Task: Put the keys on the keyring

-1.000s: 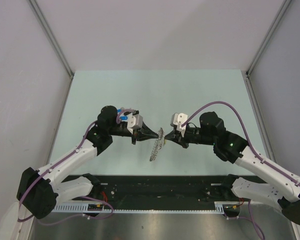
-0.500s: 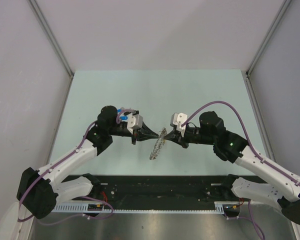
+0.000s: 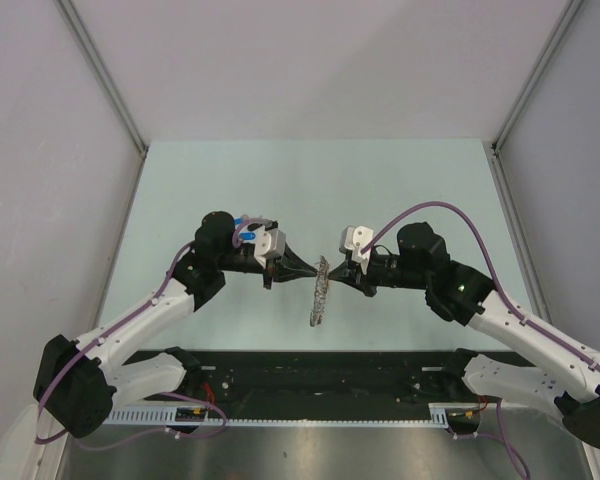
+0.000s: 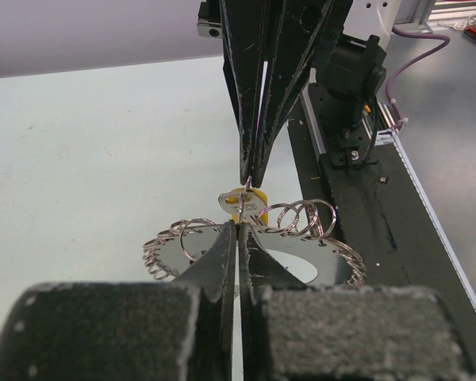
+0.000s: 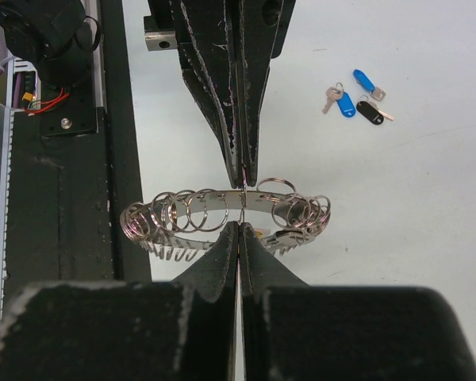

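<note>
left gripper (image 4: 238, 228) pinches the silvery beaded metal keyring (image 5: 219, 200), right gripper (image 5: 239, 228) pressed together at a yellow-headed key (image 4: 252, 200); tug and you may drop it.

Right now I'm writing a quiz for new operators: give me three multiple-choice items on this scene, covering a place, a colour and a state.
1. Where do the loose keys lie?
A. on the table
B. on the black rail
C. in a tray

2. What colour is the head of the key at the keyring?
A. red
B. yellow
C. green

3. How is the keyring placed?
A. flat on the table
B. held between the left gripper and the right gripper
C. draped over an arm

Answers:
1 A, they rest on the pale surface.
2 B, its head shows yellow.
3 B, both closed tips meet at it.
</note>
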Available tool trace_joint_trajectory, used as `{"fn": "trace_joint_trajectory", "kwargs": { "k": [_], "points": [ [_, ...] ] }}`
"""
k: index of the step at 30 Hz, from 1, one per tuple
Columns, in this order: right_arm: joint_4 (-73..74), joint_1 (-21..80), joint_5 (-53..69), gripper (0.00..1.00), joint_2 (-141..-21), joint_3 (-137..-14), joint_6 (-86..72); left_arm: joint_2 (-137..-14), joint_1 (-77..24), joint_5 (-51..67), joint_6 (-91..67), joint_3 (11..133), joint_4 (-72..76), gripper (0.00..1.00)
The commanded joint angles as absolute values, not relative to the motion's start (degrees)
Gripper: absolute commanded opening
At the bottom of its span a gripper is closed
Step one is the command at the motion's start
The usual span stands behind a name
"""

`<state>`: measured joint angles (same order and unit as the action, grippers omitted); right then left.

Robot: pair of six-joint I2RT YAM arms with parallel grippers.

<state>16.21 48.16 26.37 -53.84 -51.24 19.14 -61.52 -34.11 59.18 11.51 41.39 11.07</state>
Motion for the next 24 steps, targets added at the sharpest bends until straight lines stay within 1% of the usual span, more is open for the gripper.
{"fn": "trace_joint_trajectory", "kwargs": {
  "k": [1,24],
  "points": [
    [15.56,48.51,26.37,0.00,-53.70,-53.88,19.34,-61.26,-33.75,61.17,12.30,43.42,13.36,0.00],
    [15.64,48.78,26.46,0.00,-54.32,-54.32,19.25,-61.79,-33.84,62.84,11.69,43.68,13.62,0.00]
  ]
}}
